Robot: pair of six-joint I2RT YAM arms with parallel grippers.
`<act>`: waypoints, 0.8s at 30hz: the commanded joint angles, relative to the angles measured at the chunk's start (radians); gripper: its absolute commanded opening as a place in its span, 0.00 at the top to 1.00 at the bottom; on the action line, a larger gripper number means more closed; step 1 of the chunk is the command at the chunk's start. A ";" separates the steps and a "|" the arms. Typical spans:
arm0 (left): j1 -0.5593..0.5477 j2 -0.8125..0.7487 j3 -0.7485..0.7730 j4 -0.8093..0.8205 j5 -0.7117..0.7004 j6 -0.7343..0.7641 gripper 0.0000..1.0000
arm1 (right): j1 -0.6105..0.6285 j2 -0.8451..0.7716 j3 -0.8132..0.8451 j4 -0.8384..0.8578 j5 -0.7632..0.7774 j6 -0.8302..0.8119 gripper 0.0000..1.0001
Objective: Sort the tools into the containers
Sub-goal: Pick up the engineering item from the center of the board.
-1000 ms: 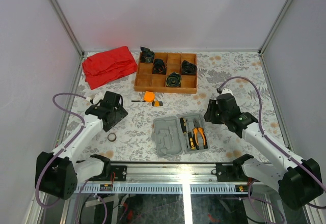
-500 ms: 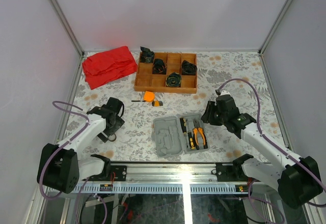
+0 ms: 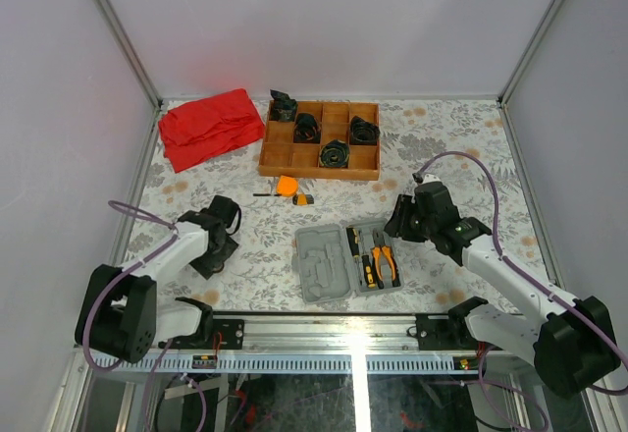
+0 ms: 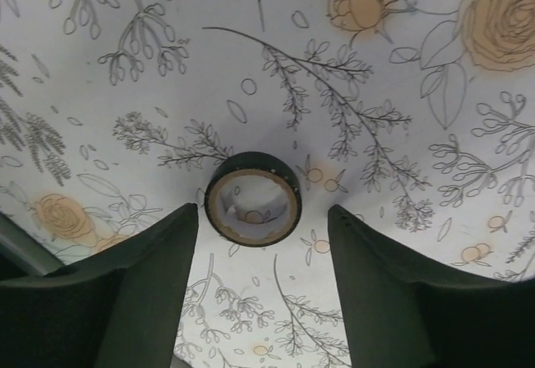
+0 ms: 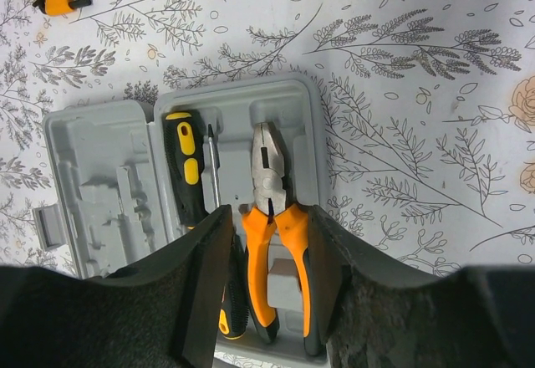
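The black ring [image 4: 251, 236] lies flat on the counter [image 4: 401, 67], centred just ahead of the left gripper [image 4: 261, 211], whose jaws stand wide, clear of it.

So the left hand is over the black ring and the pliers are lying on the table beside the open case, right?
No, the pliers lie inside the open case, next to a screwdriver, as the right wrist view shows. The left hand is over the black ring.

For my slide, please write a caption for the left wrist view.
Open left gripper poised over a black ring lying flat on the floral table cover.
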 commanded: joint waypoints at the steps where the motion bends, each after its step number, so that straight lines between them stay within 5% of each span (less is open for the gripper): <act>1: 0.007 0.001 -0.050 0.084 0.009 -0.016 0.41 | -0.001 0.004 0.013 0.027 -0.016 0.004 0.51; 12: 0.007 -0.116 -0.084 0.189 0.098 0.093 0.70 | -0.001 0.000 0.020 0.017 -0.015 0.005 0.51; 17: -0.010 -0.181 -0.069 0.250 0.145 0.219 0.71 | -0.001 -0.003 0.019 0.009 -0.010 0.002 0.51; 24: -0.234 -0.115 0.081 0.269 0.131 0.352 0.71 | -0.001 0.004 0.024 0.011 -0.010 0.002 0.51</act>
